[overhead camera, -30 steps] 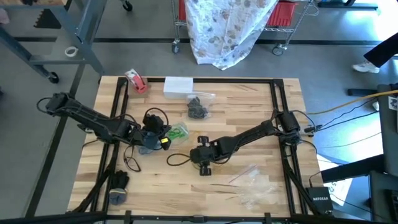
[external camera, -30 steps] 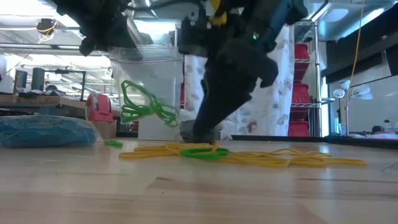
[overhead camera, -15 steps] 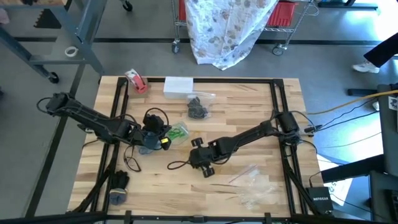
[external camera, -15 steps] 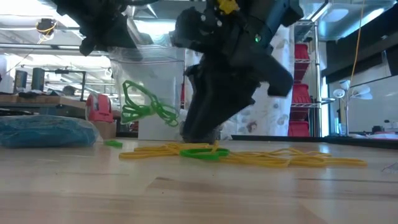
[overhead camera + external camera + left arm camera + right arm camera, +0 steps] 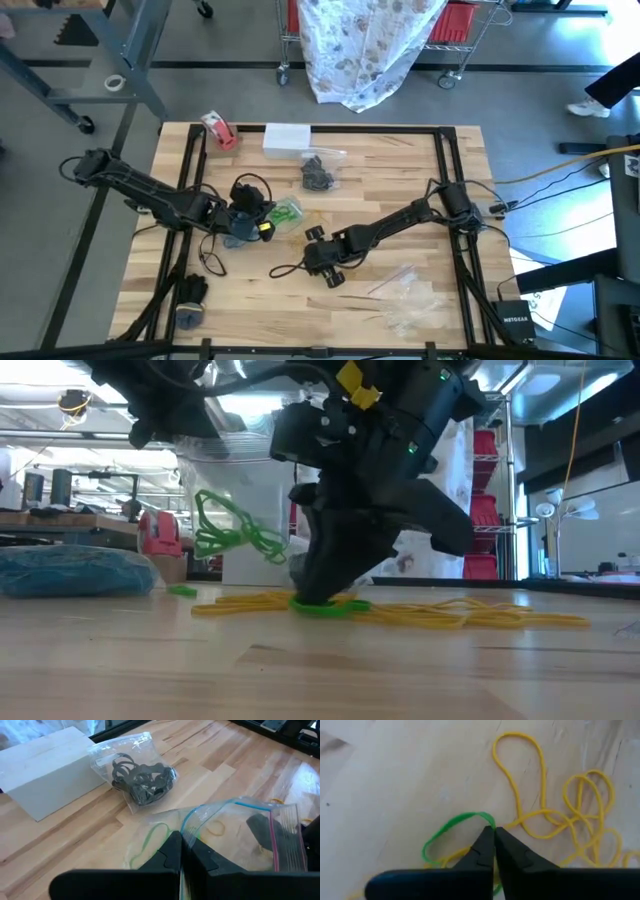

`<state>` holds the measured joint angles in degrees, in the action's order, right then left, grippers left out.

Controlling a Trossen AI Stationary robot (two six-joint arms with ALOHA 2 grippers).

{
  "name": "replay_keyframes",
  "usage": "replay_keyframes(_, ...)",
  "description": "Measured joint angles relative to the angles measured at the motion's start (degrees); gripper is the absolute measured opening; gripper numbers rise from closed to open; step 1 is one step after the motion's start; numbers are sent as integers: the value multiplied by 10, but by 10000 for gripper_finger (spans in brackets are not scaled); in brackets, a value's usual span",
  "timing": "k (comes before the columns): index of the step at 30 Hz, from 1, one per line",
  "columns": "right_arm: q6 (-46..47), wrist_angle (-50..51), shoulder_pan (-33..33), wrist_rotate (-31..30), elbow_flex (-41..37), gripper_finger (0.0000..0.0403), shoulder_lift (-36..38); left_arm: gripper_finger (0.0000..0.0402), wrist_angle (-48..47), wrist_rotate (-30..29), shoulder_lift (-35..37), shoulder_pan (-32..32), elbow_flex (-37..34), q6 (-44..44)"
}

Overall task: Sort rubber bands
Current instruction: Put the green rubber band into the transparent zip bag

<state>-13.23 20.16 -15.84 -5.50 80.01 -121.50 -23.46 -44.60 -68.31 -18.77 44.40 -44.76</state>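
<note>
Down on the tabletop (image 5: pixel 400 180), my right gripper (image 5: pixel 493 836) had pinched shut on the green band (image 5: pixel 451 827), apparently to separate it from the yellow bands (image 5: pixel 580 810); my left gripper (image 5: pixel 181 851) gripped the bag (image 5: pixel 245 837) open.

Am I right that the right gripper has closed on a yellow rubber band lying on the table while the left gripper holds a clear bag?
Not quite: the right gripper is shut on a green rubber band, not a yellow one, as the right wrist view shows. The yellow rubber bands lie beside it on the table. The left gripper does hold a clear bag.
</note>
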Motion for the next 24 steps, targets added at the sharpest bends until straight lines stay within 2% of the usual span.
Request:
replay_keyframes(4,22,36,-3,-32,-3,7,22,0,0,0,0,0,0,-1)
replay_keyframes(12,65,70,-11,-60,-2,2,134,0,0,0,0,0,0,-3)
replay_keyframes(17,71,10,-11,-118,-2,1,188,0,1,0,0,0,0,-11)
replay_keyframes(22,69,-115,-8,-191,-2,1,202,0,2,0,0,0,0,-13)
replay_keyframes(24,69,-156,-5,-199,-2,1,202,0,1,7,0,0,0,-14)
